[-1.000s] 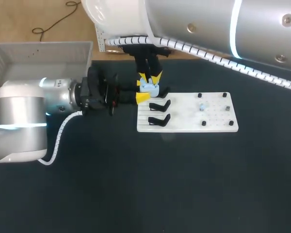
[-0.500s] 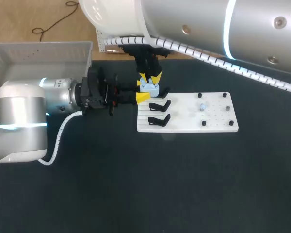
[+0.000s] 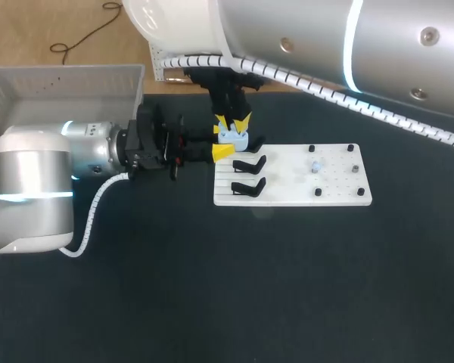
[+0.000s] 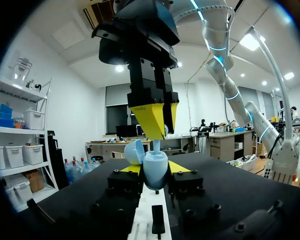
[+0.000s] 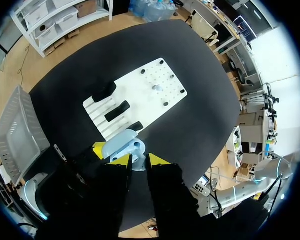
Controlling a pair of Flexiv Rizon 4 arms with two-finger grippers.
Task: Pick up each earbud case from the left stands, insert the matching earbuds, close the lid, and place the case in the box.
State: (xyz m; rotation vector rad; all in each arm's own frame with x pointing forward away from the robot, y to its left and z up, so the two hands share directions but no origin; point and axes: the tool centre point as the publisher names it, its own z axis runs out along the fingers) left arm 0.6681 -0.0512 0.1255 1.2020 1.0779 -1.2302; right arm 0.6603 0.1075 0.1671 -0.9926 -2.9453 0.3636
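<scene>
My left gripper [image 3: 225,144] is shut on a light blue earbud case [image 3: 234,138], lid open, just off the back left corner of the white board [image 3: 303,190]. In the left wrist view the case [image 4: 155,174] sits between the two yellow tips, its lid [image 4: 134,151] tipped aside. My right gripper [image 3: 233,122] points straight down over it, shut on a pale earbud [image 4: 156,145] whose lower end reaches into the case. The right wrist view shows that earbud [image 5: 137,159] between its fingers, above the case [image 5: 121,144]. Another earbud [image 3: 315,167] stands on the board.
Three empty black stands [image 3: 248,163] [image 3: 247,186] sit on the board's left part, small black pegs on its right. A grey box [image 3: 60,91] lies at the table's back left corner. Bare black tabletop lies in front of the board.
Both grippers and the case stay in place. Only the right arm's big upper link has shifted slightly.
</scene>
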